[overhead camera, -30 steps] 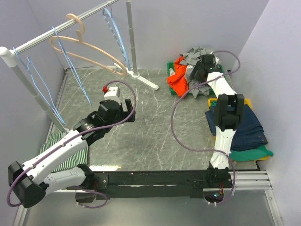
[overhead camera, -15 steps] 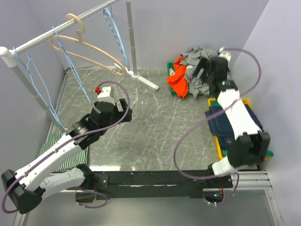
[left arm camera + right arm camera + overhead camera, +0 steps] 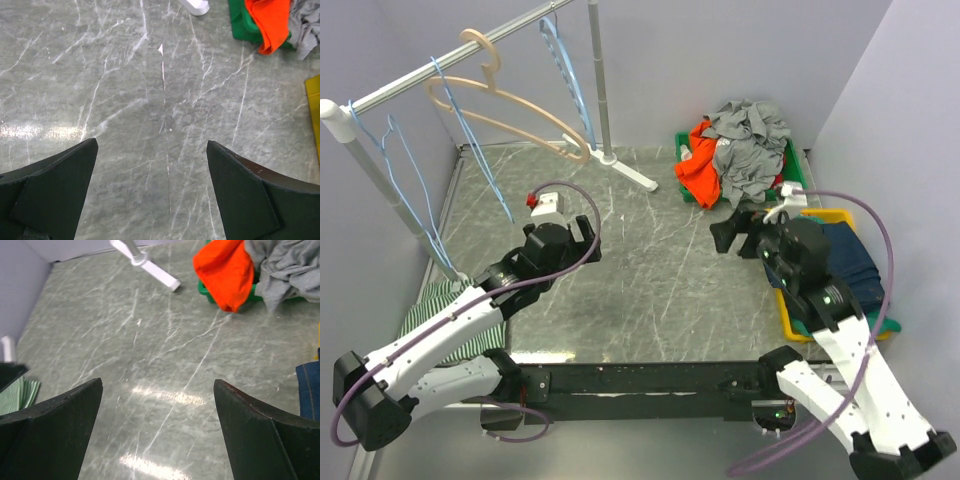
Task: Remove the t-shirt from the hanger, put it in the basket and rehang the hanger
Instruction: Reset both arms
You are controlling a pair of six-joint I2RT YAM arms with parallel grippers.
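Observation:
A beige hanger [image 3: 505,110] and several blue wire hangers [image 3: 405,185] hang bare on the white rail [image 3: 440,62]. A green striped t-shirt [image 3: 435,305] lies on the table at the near left, partly under my left arm; its edge shows in the right wrist view [image 3: 22,392]. My left gripper [image 3: 582,235] is open and empty above the table, right of the rack [image 3: 152,142]. My right gripper [image 3: 732,232] is open and empty above the table's right middle, pointing left [image 3: 158,381].
A green bin [image 3: 682,150] at the back right holds an orange cloth [image 3: 698,170] and grey clothes [image 3: 745,150]. A yellow bin [image 3: 788,310] at the right holds navy clothes [image 3: 845,262]. The rack's white foot [image 3: 632,172] rests on the table at the back.
My right arm has pulled back from the green bin towards the near right and now points left over the table. My left gripper has shifted slightly left.

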